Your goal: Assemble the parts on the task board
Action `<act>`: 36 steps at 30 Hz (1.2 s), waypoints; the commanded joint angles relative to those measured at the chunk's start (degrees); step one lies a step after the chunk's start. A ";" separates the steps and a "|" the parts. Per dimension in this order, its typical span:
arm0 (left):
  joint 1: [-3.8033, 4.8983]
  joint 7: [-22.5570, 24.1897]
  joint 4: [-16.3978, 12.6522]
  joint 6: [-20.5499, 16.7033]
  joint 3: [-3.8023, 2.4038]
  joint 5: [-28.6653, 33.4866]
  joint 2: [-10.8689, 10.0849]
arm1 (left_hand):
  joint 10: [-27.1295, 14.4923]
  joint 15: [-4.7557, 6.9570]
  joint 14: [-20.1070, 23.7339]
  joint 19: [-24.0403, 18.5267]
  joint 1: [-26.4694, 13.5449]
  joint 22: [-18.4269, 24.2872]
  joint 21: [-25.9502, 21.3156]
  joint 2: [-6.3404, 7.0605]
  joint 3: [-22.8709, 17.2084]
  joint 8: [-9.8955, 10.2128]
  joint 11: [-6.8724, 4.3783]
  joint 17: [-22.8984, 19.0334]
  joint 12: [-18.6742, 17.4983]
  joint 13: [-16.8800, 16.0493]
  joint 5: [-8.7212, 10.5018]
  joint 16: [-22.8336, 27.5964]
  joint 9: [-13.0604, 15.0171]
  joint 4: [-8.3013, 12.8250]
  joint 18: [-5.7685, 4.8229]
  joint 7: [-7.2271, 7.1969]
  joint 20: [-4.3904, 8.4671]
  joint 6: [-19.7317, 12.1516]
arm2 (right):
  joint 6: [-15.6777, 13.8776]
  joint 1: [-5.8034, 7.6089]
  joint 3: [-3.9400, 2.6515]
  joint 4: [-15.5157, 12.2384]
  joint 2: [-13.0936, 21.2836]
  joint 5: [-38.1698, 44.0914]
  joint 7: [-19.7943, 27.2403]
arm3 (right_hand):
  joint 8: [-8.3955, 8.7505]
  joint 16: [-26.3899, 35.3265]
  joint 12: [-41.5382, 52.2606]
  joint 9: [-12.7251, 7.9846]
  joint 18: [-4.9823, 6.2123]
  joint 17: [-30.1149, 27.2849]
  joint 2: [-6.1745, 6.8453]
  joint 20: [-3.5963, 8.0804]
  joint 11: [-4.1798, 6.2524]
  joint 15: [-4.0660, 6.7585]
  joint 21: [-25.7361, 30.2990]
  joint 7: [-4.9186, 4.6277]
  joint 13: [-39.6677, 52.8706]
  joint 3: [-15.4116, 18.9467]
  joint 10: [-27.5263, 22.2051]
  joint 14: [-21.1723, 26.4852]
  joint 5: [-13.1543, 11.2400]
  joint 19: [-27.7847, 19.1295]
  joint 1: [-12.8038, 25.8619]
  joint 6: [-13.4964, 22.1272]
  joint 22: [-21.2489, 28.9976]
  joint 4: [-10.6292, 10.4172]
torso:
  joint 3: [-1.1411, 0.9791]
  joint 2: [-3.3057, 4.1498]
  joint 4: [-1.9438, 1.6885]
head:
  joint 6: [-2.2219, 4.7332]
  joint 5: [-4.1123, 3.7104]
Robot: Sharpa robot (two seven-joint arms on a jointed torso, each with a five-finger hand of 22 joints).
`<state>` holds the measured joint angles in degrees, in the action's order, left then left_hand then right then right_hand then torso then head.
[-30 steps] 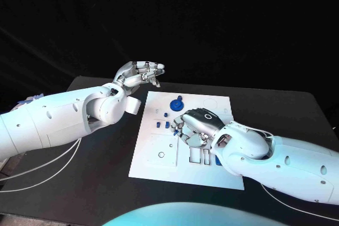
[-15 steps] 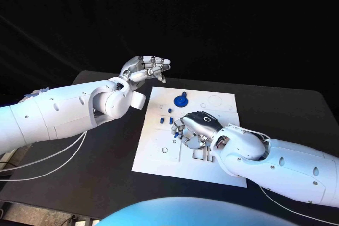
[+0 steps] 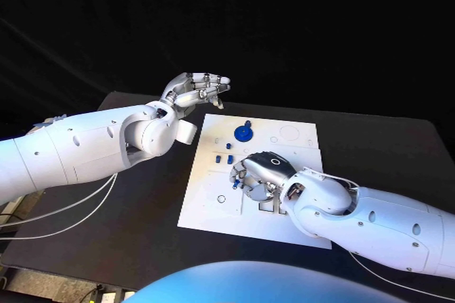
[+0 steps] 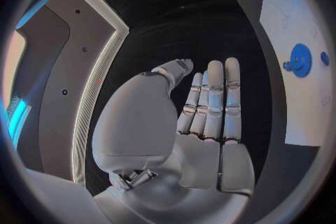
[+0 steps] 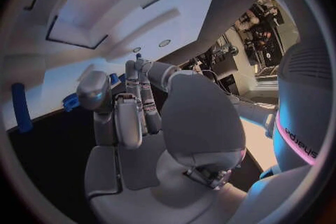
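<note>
Little changed: silver right hand (image 3: pixel 258 175) still bent over flat white task board's (image 3: pixel 204 214) middle beside small blue pegs (image 3: pixel 217 158), fingers holding one; silver left hand (image 3: pixel 197 89) still raised beyond board's far edge, fingers unclenched, empty. Insertion apparently pending.

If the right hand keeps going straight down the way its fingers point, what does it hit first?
Most likely the task board under the small blue part held in the fingertips of the right hand. The hand hangs low over the board's middle, fingers curled down; whether it already touches the board cannot be told.
</note>
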<state>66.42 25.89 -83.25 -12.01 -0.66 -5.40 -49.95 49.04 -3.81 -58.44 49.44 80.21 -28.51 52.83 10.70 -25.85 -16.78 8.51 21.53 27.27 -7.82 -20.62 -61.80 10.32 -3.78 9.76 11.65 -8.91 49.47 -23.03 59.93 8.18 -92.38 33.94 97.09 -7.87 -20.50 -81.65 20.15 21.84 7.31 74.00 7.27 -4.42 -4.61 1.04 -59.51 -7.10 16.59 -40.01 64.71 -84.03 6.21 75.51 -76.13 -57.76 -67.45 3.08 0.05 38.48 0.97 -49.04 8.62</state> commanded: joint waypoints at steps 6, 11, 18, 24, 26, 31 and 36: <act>0.04 0.14 -0.05 1.12 -0.05 0.29 0.11 | -0.43 -0.04 0.43 -0.15 -0.06 0.08 -0.20 -0.09 0.11 -0.01 -0.14 -0.05 -0.28 0.08 -0.09 0.28 -0.10 0.26 0.69 0.15 -0.12 -0.39 | 0.66 -0.39 0.03 0.64 -0.46 0.63 0.03 | -0.12 0.06 0.37 0.10 -0.35 -0.02 -0.32 0.02 1.66 0.42 0.30 -0.21 0.06 -0.41 2.02 -2.67 0.15 -0.19 0.10 -0.37 0.08 0.00 | 0.04 0.02 0.03 | -0.05 0.04; 0.04 0.08 -0.05 1.16 -0.05 0.29 0.08 | -0.43 -0.04 0.43 -0.15 -0.06 0.08 -0.20 -0.09 0.11 -0.01 -0.14 -0.05 -0.28 0.08 -0.09 0.28 -0.10 0.26 0.69 0.15 -0.12 -0.39 | 1.05 -0.53 0.05 0.96 -0.72 0.83 -0.07 | -0.12 0.06 0.37 0.10 -0.35 -0.02 -0.32 0.02 1.66 0.42 0.30 -0.21 0.06 -0.41 2.02 -2.67 0.15 -0.19 0.10 -0.37 0.08 0.00 | 0.05 0.00 0.00 | -0.07 0.03; 0.04 0.01 -0.07 1.22 -0.05 0.29 0.04 | -0.58 -0.08 0.48 -0.18 -0.12 0.12 -0.27 -0.10 0.16 -0.03 -0.11 -0.09 -0.25 0.12 -0.08 0.31 -0.10 0.26 0.69 0.18 -0.16 -0.44 | 2.47 -0.60 0.09 1.47 -0.84 1.58 -0.69 | -0.12 0.06 0.37 0.10 -0.35 -0.02 -0.32 0.02 1.66 0.42 0.30 -0.21 0.06 -0.41 2.02 -2.67 0.15 -0.19 0.10 -0.37 0.08 0.00 | 0.04 -0.01 0.02 | -0.22 0.02; 0.04 -0.06 -0.09 1.24 -0.05 0.29 -0.02 | -0.62 -0.09 0.50 -0.19 -0.14 0.14 -0.29 -0.10 0.18 -0.03 -0.10 -0.09 -0.24 0.13 -0.08 0.31 -0.11 0.26 0.69 0.19 -0.17 -0.46 | 3.63 -0.62 0.14 1.53 -0.94 2.20 -1.01 | -0.10 0.04 0.23 0.19 -0.34 0.02 -0.35 0.00 1.64 0.39 0.35 -0.24 0.10 -0.38 2.01 -2.68 0.03 -0.23 0.28 -0.28 0.06 0.04 | 0.02 0.01 0.06 | -0.27 0.06; 0.05 -0.08 -0.10 1.24 -0.05 0.29 -0.02 | -0.62 -0.09 0.50 -0.19 -0.14 0.14 -0.29 -0.10 0.18 -0.03 -0.10 -0.09 -0.24 0.13 -0.08 0.31 -0.11 0.26 0.69 0.19 -0.17 -0.46 | 3.97 -0.64 0.16 1.48 -1.03 2.30 -1.04 | -0.10 0.04 0.22 0.21 -0.35 0.03 -0.35 0.00 1.64 0.38 0.30 -0.24 0.10 -0.36 2.01 -2.68 -0.02 -0.21 0.31 -0.27 0.02 0.05 | 0.00 0.02 0.05 | -0.30 0.03; 0.05 -0.11 -0.11 1.26 -0.05 0.29 -0.01 | -0.62 -0.09 0.50 -0.19 -0.14 0.14 -0.29 -0.10 0.18 -0.03 -0.10 -0.09 -0.24 0.13 -0.08 0.31 -0.11 0.26 0.69 0.19 -0.17 -0.46 | 4.76 -0.69 0.26 1.32 -1.31 2.42 -1.11 | -0.13 0.04 0.14 0.29 -0.35 0.03 -0.38 -0.02 1.64 0.37 0.34 -0.24 0.14 -0.29 2.04 -2.68 -0.32 -0.24 0.43 -0.26 0.01 0.08 | 0.02 0.00 0.02 | -0.30 -0.02; 0.05 -0.17 -0.12 1.31 -0.05 0.29 -0.01 | -0.70 -0.10 0.52 -0.20 -0.15 0.16 -0.32 -0.09 0.20 -0.02 -0.08 -0.11 -0.24 0.14 -0.08 0.32 -0.12 0.26 0.69 0.20 -0.19 -0.51 | 5.00 -0.73 0.35 1.23 -1.44 2.45 -1.04 | -0.13 0.05 0.10 0.33 -0.32 0.00 -0.39 -0.03 1.64 0.36 0.48 -0.24 0.16 -0.25 2.04 -2.68 -0.47 -0.32 0.48 -0.25 0.10 0.10 | 0.04 -0.03 0.04 | -0.36 -0.02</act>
<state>66.42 25.52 -83.26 -11.71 -0.66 -5.39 -50.03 48.63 -4.01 -58.23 49.45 80.21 -28.44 52.84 10.70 -25.85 -16.78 8.51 21.49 27.27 -7.75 -20.63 -61.80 10.28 -3.79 9.76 11.86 -8.91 49.26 -20.32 59.40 8.34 -91.09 32.55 98.65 -8.47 -20.39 -81.64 20.42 22.06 7.31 74.00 7.46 -4.42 -4.27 1.04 -59.23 -7.19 16.74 -40.00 65.06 -84.03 6.09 75.51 -75.94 -57.74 -67.40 3.09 0.09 38.47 0.99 -49.37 8.58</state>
